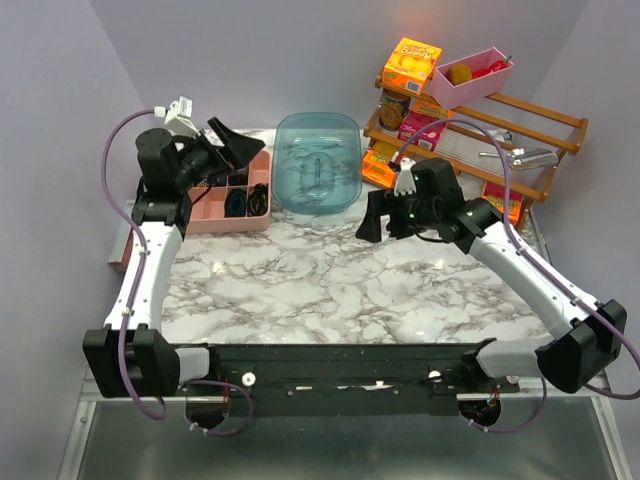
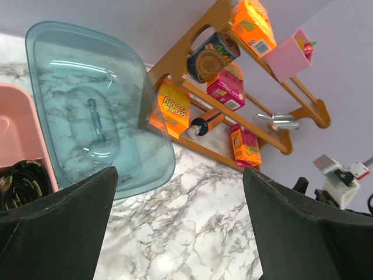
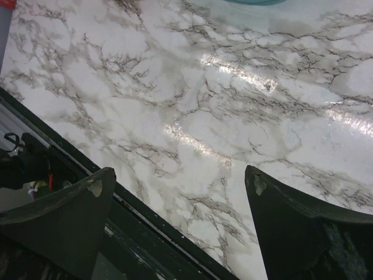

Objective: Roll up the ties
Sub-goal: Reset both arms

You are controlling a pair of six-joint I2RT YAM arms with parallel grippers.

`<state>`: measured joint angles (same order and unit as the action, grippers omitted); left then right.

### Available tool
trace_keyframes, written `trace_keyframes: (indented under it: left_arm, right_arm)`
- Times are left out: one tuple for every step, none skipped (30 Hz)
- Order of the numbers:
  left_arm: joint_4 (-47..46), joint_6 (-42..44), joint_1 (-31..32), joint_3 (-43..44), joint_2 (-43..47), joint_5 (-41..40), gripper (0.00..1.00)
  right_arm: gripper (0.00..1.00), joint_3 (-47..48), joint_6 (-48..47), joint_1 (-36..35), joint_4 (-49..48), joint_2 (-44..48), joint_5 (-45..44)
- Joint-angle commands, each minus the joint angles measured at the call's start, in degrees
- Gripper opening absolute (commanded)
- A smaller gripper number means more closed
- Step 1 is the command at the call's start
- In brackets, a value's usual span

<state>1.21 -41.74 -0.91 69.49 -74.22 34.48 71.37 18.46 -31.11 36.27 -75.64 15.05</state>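
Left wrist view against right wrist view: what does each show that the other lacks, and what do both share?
Only the left wrist: the pink tray holding a rolled tie and the wooden rack. Only the right wrist: the black base rail. Both: the marble tabletop and the teal tub, plus an open, empty gripper: left gripper, right gripper.

L gripper [image 1: 230, 153] open, empty; R gripper [image 1: 384, 222] same.
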Motion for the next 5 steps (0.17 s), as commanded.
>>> trace_keyframes:
  left_arm:
    - [-4.6,-1.4,-0.1,-5.0,5.1,3.4,0.99]
    - [-5.3,-1.4,-0.1,-5.9,5.7,5.2,0.99]
    - [-7.2,-2.1,-0.1,-6.8,6.2,6.7,0.99]
    - [-7.4,-2.6,-0.1,-8.0,6.4,7.5,0.99]
    - [-7.1,-2.8,-0.1,-8.3,6.5,8.1,0.99]
  right_arm:
    - [1.00,-3.0,1.5,0.3,-1.6,3.5,-0.9]
    - [1.00,-4.4,1.8,0.3,-1.7,4.0,-0.9]
    - [1.00,-5.0,2.0,0.3,-2.3,5.2,-0.8]
    - [1.00,-5.8,2.2,0.3,-2.6,5.8,-0.7]
    - [1.00,-6.9,2.5,0.3,-2.6,6.3,-0.6]
